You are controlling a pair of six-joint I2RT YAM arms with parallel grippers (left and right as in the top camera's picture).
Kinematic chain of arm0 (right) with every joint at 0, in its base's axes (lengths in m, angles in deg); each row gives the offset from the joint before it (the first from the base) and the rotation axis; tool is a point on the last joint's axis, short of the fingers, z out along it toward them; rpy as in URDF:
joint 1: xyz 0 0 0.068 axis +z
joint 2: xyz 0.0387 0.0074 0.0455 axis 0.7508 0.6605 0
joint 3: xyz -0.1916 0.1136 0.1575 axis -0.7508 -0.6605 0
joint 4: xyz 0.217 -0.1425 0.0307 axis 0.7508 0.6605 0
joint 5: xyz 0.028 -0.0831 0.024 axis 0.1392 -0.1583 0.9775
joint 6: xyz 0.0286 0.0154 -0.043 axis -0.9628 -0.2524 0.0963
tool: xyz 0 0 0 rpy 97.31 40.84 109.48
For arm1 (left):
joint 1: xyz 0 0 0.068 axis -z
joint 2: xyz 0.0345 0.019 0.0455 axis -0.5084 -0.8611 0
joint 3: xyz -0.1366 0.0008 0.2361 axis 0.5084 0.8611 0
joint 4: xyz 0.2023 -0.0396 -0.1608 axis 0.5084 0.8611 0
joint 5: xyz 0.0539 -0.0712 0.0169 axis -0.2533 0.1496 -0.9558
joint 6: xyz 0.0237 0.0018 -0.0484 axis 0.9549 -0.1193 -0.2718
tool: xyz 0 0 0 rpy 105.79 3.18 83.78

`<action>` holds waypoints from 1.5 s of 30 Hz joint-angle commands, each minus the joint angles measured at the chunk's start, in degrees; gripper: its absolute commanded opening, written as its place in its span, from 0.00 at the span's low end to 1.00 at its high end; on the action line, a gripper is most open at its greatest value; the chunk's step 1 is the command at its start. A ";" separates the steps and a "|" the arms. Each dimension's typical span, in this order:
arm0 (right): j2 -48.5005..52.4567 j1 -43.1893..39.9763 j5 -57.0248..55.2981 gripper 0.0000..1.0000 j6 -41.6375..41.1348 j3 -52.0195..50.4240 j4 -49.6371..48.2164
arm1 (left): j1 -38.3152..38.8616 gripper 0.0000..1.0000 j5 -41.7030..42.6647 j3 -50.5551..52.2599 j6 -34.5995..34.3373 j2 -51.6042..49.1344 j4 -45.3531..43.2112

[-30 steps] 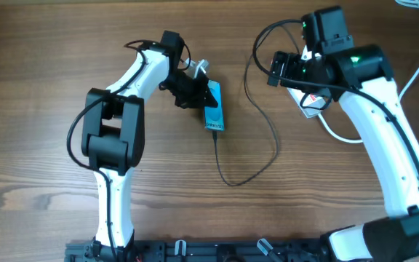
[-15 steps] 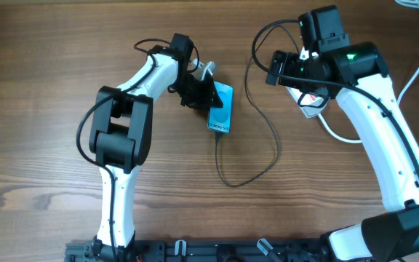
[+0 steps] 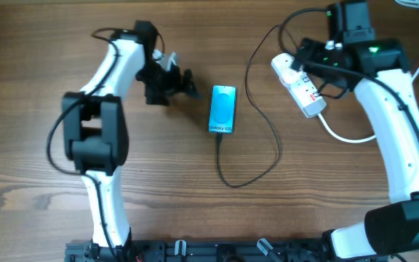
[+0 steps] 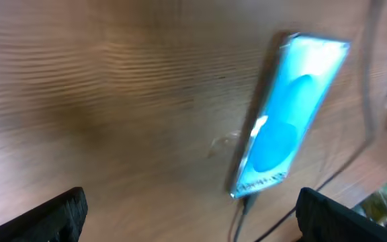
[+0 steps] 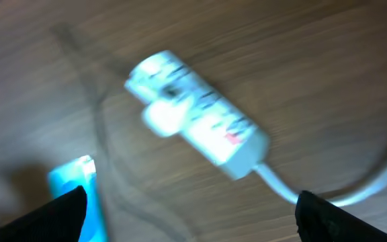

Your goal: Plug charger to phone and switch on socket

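item: phone (image 3: 222,109), flat on the wooden table (image 3: 35,182) near its middle, cyan screen up, long axis running near to far. we read dark "galaxy" along its near short edge; the characters after it are too small for us to settle. item: charger (image 3: 264,164), thin black cable. its tip meets the phone's near short edge, then it loops near, swings right and climbs far toward the socket (image 3: 308,91), so we judge the plugging done, though we cannot confirm how the tip is seated. item: left gripper (image 4: 197,214), just left of the phone and apart from it, fingers spread wide, holding nothing. item: right gripper (image 5: 192,216), fingers likewise wide apart and empty, poised over the socket's far side without touching it. the socket lies at the far right, long axis slanting from far-left to near-right, with a white plug body (image 3: 286,64) on its far-left end and a thick white cord (image 3: 340,135) leaving the near-right end. red marks sit toward that near-right end, so we judge the switch-on falls to the right arm, much the nearer, reaching along that axis. the socket's markings are too blurred to read.
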 commanded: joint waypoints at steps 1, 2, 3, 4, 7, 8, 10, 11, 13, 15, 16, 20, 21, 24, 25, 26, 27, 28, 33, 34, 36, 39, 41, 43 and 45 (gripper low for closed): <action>0.74 -2.99 -8.81 1.00 -0.52 -0.55 -0.17 | -1.14 1.00 -0.81 -2.34 0.00 18.05 -0.48; 0.90 -3.52 -8.72 1.00 0.96 -0.55 -1.03 | -1.11 1.00 -2.12 -2.34 -1.46 22.45 -0.79; 1.44 -3.54 -8.72 1.00 3.50 -0.55 -2.38 | -1.07 1.00 -5.01 -2.32 -3.45 26.86 -0.83; 2.29 -3.54 -8.72 1.00 6.12 -0.55 -3.67 | -1.05 1.00 -7.82 -2.32 -5.22 30.32 -0.81; 8.04 -4.26 -8.70 1.00 9.86 -0.55 -5.75 | -1.07 1.00 -18.03 -2.32 -11.13 40.87 1.55; 10.32 -5.33 -7.98 1.00 9.81 -0.55 -5.92 | -1.07 1.00 -21.42 -2.32 -12.15 43.89 3.58; 13.55 -7.93 -3.69 1.00 9.88 -0.55 -6.38 | -1.07 1.00 -24.20 -2.32 -12.13 46.47 7.30; 14.71 -9.20 -1.42 1.00 9.88 -0.55 -6.62 | -1.07 1.00 -24.79 -2.32 -12.13 46.97 8.55; 16.52 -12.41 1.84 1.00 9.86 -0.55 -6.47 | -1.07 1.00 -24.76 -2.32 -12.13 47.50 11.56; 16.52 -14.01 2.12 1.00 9.84 -0.55 -6.49 | -1.07 1.00 -24.76 -2.32 -12.15 47.47 12.02; 16.50 -14.36 2.10 1.00 9.88 -0.55 -7.10 | -1.07 1.00 -24.76 -2.32 -12.13 47.47 12.04; 16.57 -14.36 2.34 1.00 14.01 -0.55 -10.32 | -1.07 1.00 -24.76 -2.32 -12.15 47.47 12.02; 16.59 -14.36 2.32 1.00 14.21 -0.55 -10.56 | -1.07 1.00 -24.76 -2.32 -12.13 47.47 12.02; 16.61 -14.36 2.34 1.00 12.98 -0.55 -10.86 | -1.07 1.00 -24.76 -2.32 -12.15 47.47 12.04; 16.61 -14.36 2.54 1.00 12.66 -0.55 -11.30 | -1.07 1.00 -24.76 -2.32 -12.13 47.47 12.04; 16.81 -14.36 2.60 1.00 12.68 -0.61 -11.96 | -1.07 1.00 -24.76 -2.32 -12.15 47.47 12.04; 17.18 -14.36 2.78 1.00 12.85 -0.61 -12.79 | -1.07 1.00 -24.76 -2.32 -12.13 47.47 12.02; 18.16 -14.36 2.78 1.00 12.81 -0.61 -13.22 | -1.07 1.00 -24.76 -2.32 -12.13 47.47 12.04; 21.90 -14.36 7.26 1.00 12.83 -0.61 -12.55 | -1.07 1.00 -24.76 -2.32 -12.15 47.47 12.04; 22.18 -14.38 9.62 1.00 12.87 -0.61 -12.57 | -1.07 1.00 -24.76 -2.32 -12.15 47.47 12.04; 22.18 -14.36 12.00 1.00 12.90 -0.61 -12.59 | -1.07 1.00 -24.76 -2.32 -12.15 47.47 12.04; 22.29 -14.36 11.96 1.00 12.90 -1.57 -13.03 | -1.07 1.00 -24.76 -2.32 -12.13 47.47 12.04; 22.29 -14.36 11.96 1.00 12.90 -3.08 -13.49 | -1.07 1.00 -24.76 -2.32 -12.13 47.47 12.04; 22.32 -14.36 12.00 1.00 12.83 -4.72 -14.62 | -1.07 1.00 -24.76 -2.32 -12.15 47.47 12.04; 23.15 -14.36 12.37 1.00 12.52 -5.42 -15.67 | -1.07 1.00 -24.76 -2.32 -12.15 47.47 12.04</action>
